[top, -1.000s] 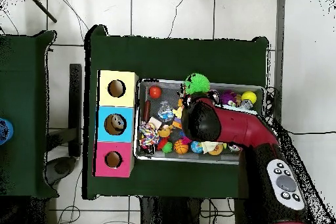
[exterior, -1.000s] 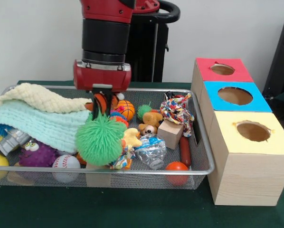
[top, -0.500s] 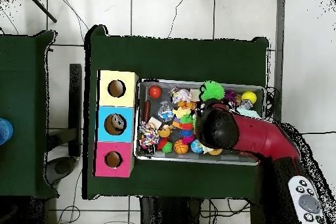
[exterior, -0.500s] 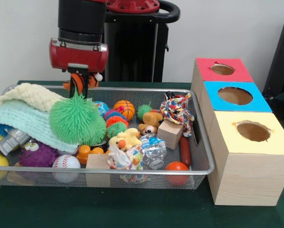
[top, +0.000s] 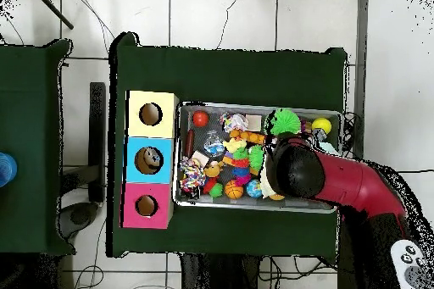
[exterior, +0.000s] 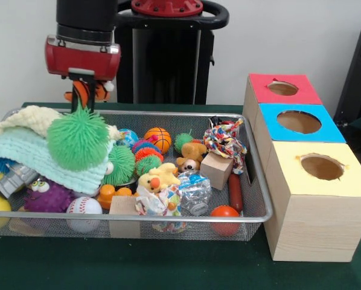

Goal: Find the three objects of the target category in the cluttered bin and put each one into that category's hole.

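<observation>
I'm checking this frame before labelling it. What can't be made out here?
- Gripper: in the front view its tips are buried in the green spiky ball; in the overhead view the arm covers it. Open or shut is unclear.
- Whatever lies under the blankets: hidden in the front view.
- Orange toy behind the gripper: mostly blocked, front view.
- Inside the yellow box hole: too dark.

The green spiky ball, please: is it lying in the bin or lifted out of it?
Lifted. The green spiky ball hangs from the gripper, above the blankets at the wire bin's end farthest from the boxes.
</observation>
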Robot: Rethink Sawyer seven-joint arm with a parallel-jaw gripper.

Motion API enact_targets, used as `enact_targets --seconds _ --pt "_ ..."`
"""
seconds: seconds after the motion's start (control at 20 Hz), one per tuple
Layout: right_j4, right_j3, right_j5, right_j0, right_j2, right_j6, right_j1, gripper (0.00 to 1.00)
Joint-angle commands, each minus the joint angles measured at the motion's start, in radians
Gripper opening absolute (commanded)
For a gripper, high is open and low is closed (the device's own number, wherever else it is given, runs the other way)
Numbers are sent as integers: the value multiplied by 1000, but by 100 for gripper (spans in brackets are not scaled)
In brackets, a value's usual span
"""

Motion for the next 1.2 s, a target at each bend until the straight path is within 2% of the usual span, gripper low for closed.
enact_targets --seconds 0.05,0.3,0.45,0.7,1.2 --pt "-43 63 111 -31 44 -21 -14 0" --pt "-34 76 231 -14 10 -27 -46 0" --pt "-33 76 262 -14 6 -27 -51 0" --pt "-53 112 250 -20 2 -11 -49 0" --pt "-53 209 226 -62 18 -34 -117 0"
